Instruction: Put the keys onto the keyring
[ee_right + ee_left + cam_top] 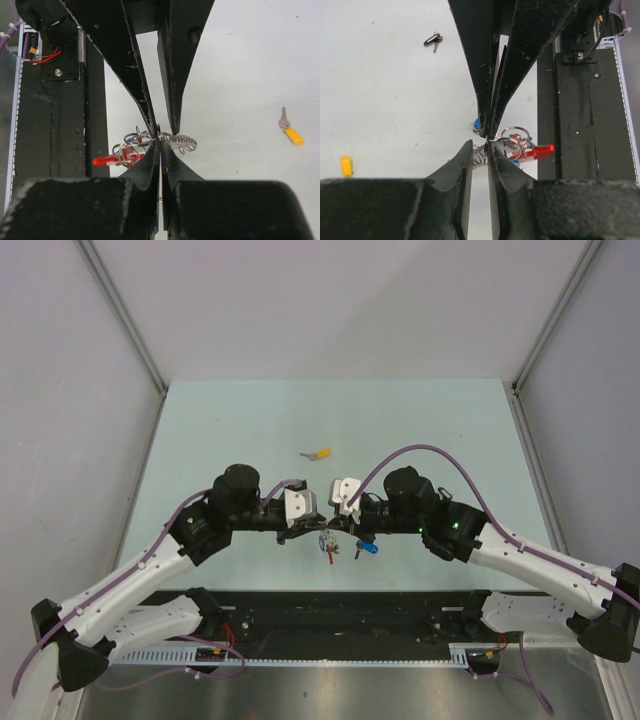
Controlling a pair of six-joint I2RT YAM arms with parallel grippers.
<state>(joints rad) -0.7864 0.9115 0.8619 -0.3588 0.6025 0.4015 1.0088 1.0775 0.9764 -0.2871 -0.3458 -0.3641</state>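
Both grippers meet tip to tip above the table's near middle. The keyring (183,141), a short silver chain with silver rings (516,136) and a red piece (543,149), hangs between them. My right gripper (160,142) is shut on a thin silver part of that bunch, seen edge-on; whether it is ring or key blade is unclear. My left gripper (480,145) has its jaws narrowly apart, with the chain's end links (481,156) filling the gap at the tips. A blue-capped key (366,548) lies on the table below the right gripper (341,530). A yellow-capped key (321,453) lies apart, farther back.
A small black ring with a key (432,39) lies on the table away from the grippers. The black base rail (330,605) runs along the near edge on the near side of the dangling bunch. The yellow-capped key (292,135) lies alone on the pale table (450,430).
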